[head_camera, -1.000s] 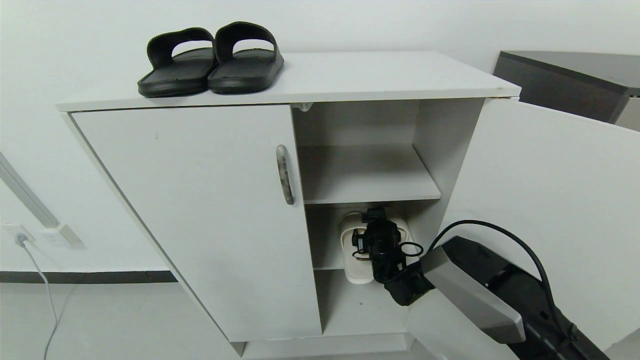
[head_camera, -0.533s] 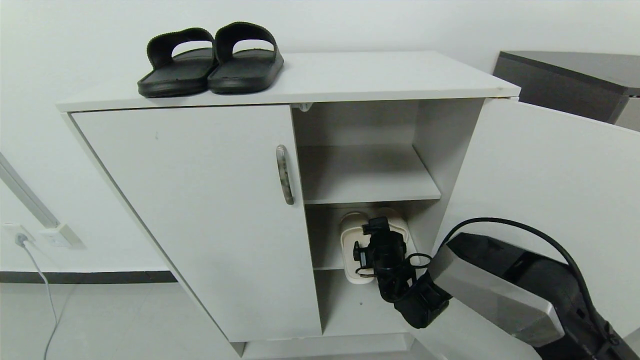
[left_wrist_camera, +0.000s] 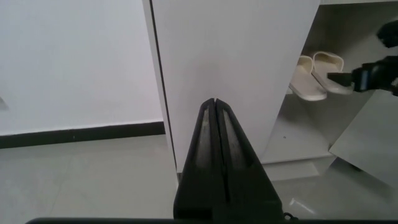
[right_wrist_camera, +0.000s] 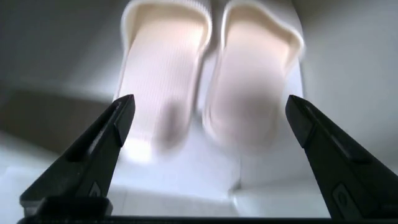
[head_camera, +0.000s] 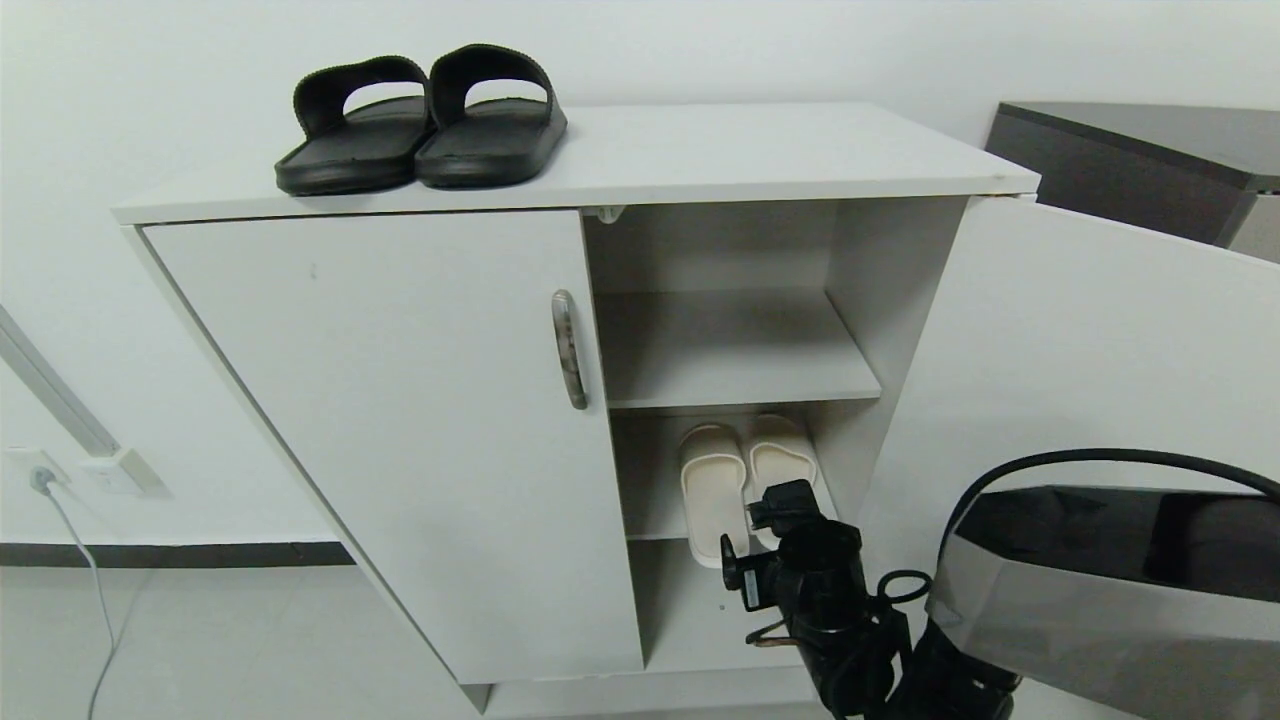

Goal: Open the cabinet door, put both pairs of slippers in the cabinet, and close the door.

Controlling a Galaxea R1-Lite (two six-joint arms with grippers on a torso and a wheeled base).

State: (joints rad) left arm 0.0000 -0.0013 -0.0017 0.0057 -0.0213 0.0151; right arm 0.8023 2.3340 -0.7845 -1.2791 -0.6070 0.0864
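A pair of black slippers sits on the left of the white cabinet's top. The right door stands open; the left door is closed, with a metal handle. A pair of cream slippers lies side by side on the middle shelf. My right gripper is open just outside the cabinet front, before the cream slippers, holding nothing. My left gripper is shut and empty, low before the closed left door.
The upper shelf and the bottom compartment hold nothing. A dark grey unit stands behind the open door at the right. A wall socket with a cable is low on the left wall.
My right gripper has drawn back out of the cabinet, leaving the cream slippers uncovered on the middle shelf. The black slippers and the doors have not moved.
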